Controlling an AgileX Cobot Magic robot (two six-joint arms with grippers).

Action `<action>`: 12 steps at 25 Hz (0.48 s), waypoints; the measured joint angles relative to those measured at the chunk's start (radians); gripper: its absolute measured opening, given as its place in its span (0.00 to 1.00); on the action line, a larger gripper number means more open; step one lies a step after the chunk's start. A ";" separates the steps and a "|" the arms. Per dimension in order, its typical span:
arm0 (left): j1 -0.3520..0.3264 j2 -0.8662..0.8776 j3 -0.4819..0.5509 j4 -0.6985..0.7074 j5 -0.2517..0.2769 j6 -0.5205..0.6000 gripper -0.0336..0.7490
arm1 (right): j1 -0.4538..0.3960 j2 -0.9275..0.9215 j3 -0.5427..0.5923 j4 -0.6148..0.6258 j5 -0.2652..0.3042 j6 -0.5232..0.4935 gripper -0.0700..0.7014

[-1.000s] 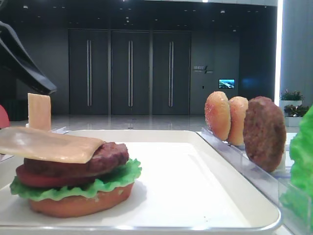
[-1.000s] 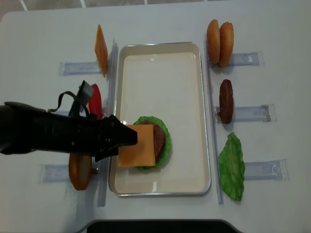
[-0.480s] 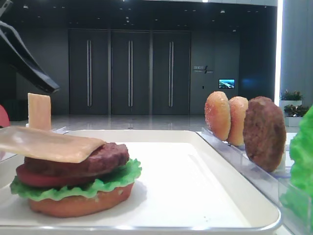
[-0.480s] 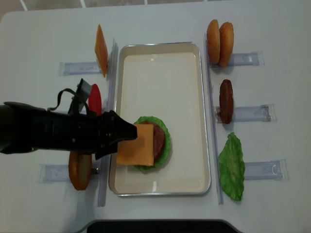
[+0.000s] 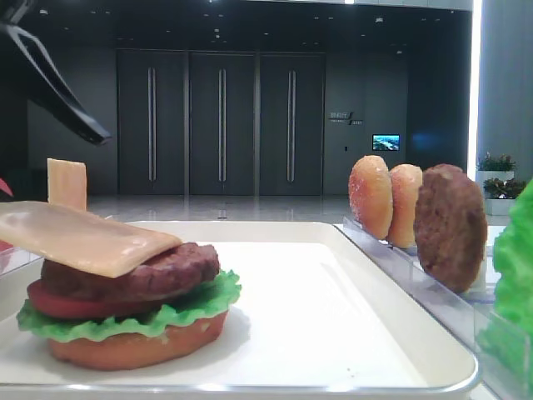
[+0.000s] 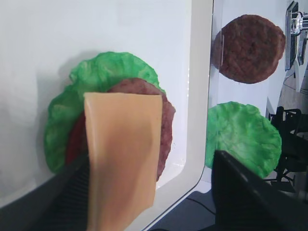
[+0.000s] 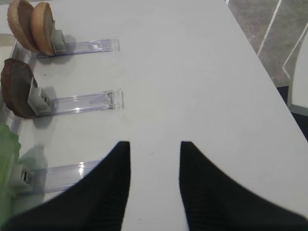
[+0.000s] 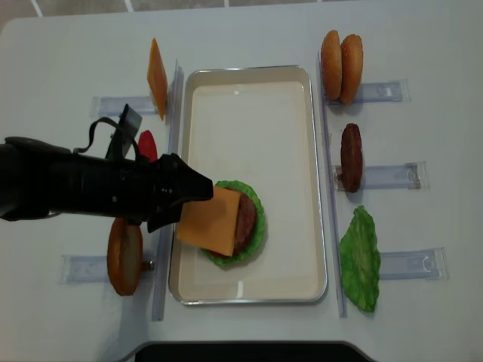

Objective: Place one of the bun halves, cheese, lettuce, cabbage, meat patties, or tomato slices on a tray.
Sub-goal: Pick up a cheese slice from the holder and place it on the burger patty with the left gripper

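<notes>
Left wrist: cheese (image 6: pixel 122 154) square, pale orange, overhanging patty (image 6: pixel 163 120)

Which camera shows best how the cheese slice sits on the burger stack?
The side exterior view: the cheese lies tilted on the patty, overhanging left. The overhead and left wrist views show only its outline; the right wrist view misses it.

Clear plastic holder strips (image 8: pixel 389 92) lie on a white table (image 8: pixel 60 60); dark doors (image 5: pixel 221 123) stand, apparently, beyond.
</notes>
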 joint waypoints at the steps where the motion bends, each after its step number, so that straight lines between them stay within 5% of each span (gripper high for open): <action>1: 0.000 0.000 0.000 0.006 -0.002 -0.008 0.74 | 0.000 0.000 0.000 0.000 0.000 0.000 0.41; 12: 0.000 0.000 -0.003 0.077 -0.029 -0.093 0.74 | 0.000 0.000 0.000 0.000 0.000 0.000 0.41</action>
